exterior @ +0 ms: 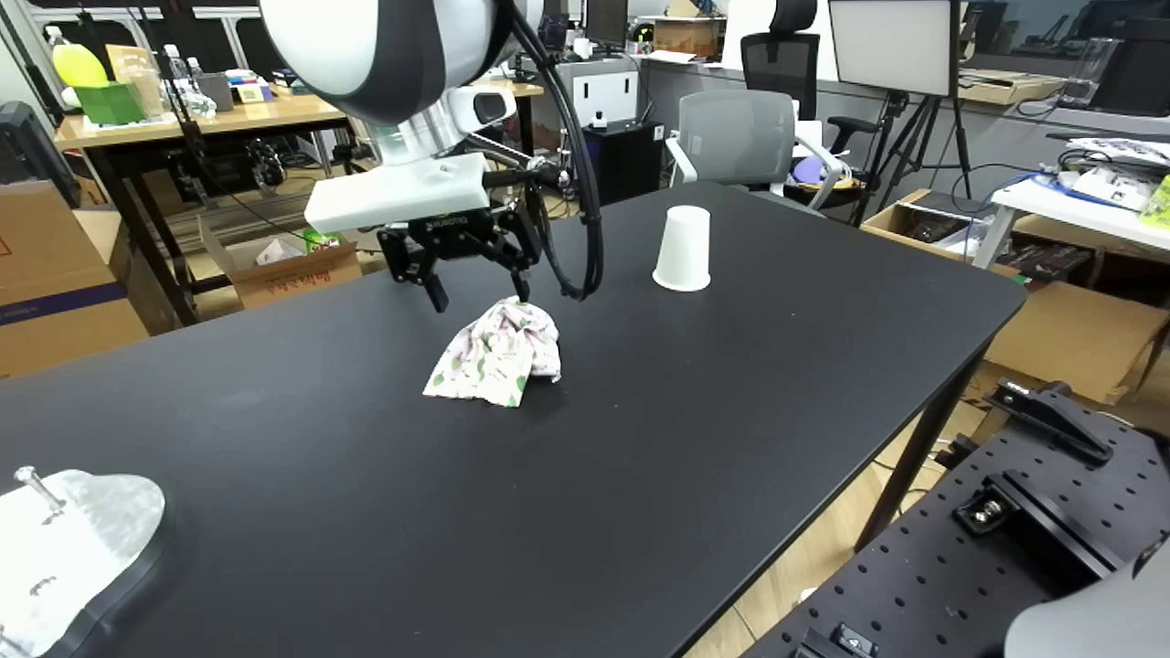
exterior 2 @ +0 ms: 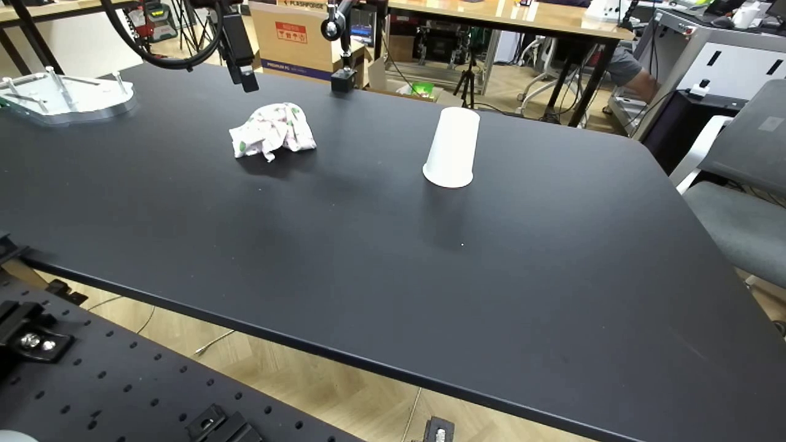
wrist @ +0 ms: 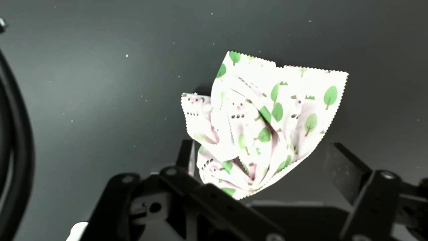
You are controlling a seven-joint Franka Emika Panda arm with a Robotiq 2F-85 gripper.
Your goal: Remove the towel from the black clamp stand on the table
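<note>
Two fingers (wrist: 349, 170) of the gripper (exterior: 481, 294) are spread apart near the towel (exterior: 498, 355), part of which shows between them in the wrist view; whether either touches it, I cannot tell. At near left in an exterior view, one pale plate (exterior: 114, 514) with metal pegs (exterior: 40, 490) sits on the dark table (exterior: 658, 439), partly out of frame. Beyond the table on the left, one open cardboard box (exterior: 297, 281) holds a white item (exterior: 277, 252) and a green item (exterior: 321, 239). Further right, the one towel, printed with green trees, lies crumpled on the table. No black stand is seen on the table. To the towel's right in both exterior views, one white cup (exterior 2: 453, 147) stands upside down, its inside hidden. Beyond it in an exterior view are one grey chair (exterior: 736, 137) and one black chair (exterior: 779, 68). At right, an open carton (exterior: 885, 222) contains dark items (exterior: 930, 227), too jumbled to count.
</note>
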